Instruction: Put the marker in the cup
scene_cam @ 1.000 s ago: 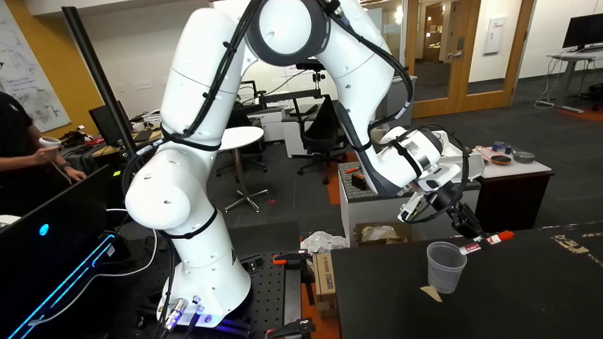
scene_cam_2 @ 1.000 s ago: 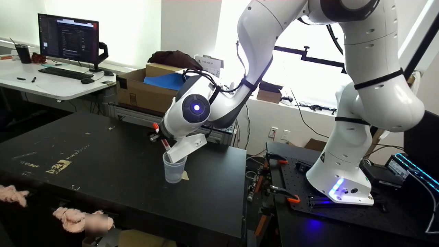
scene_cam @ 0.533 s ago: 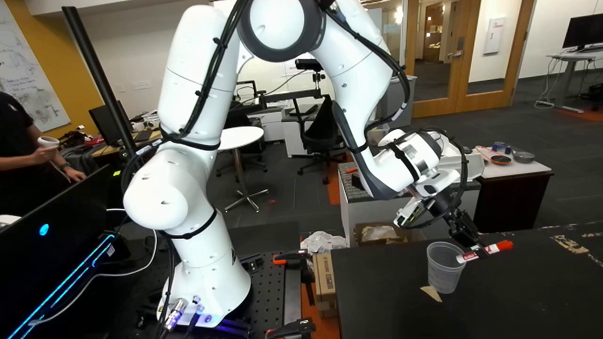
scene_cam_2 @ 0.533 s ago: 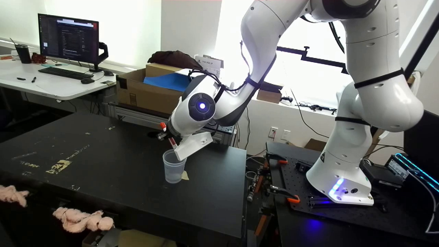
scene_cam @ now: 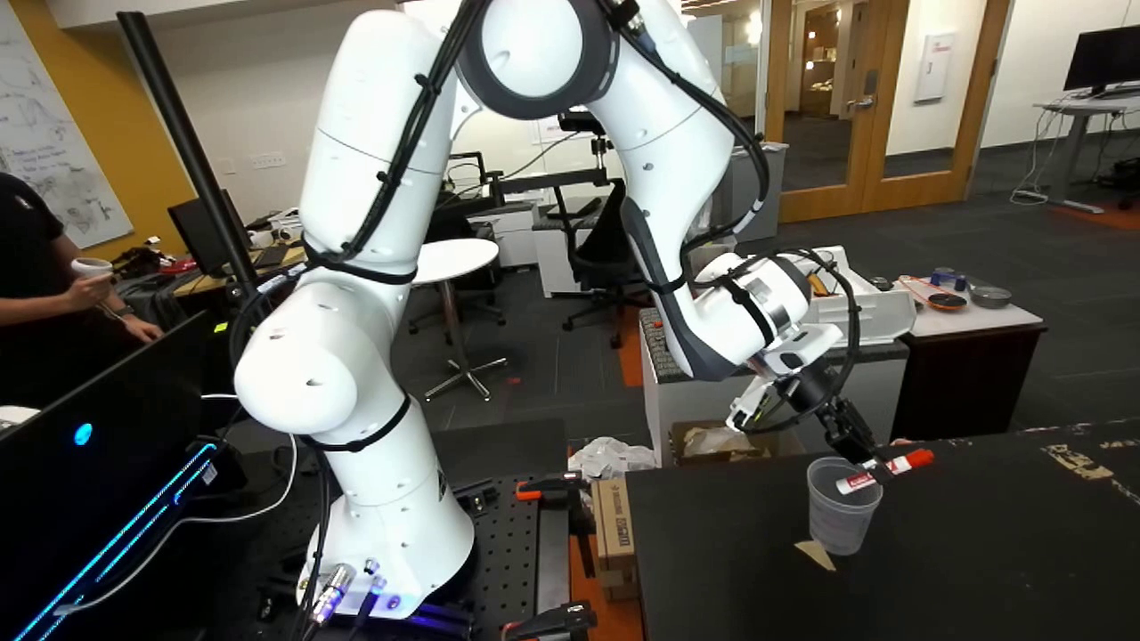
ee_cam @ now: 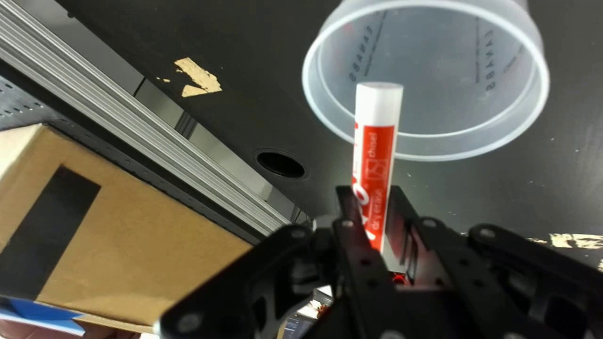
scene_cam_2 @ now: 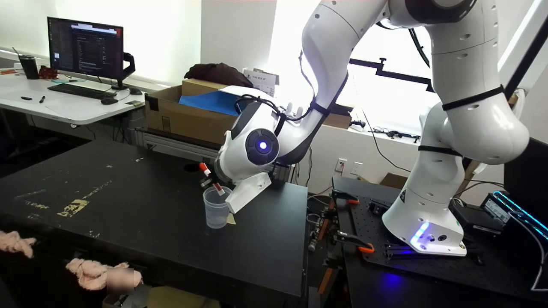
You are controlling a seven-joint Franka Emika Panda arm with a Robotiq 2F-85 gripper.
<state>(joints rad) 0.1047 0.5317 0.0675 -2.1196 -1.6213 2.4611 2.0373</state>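
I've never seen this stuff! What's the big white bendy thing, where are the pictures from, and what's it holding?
That's a robot arm, which bends a bit like yours. The black gripper at its end works like your finger and thumb. Two pictures come from cameras standing away from the arm; the close-up comes from a camera riding on it. On the black table a see-through plastic cup stands upright, with a tan scrap lying by its base. The gripper pinches a red-and-white dry-erase marker, with the white end at the cup's opening.
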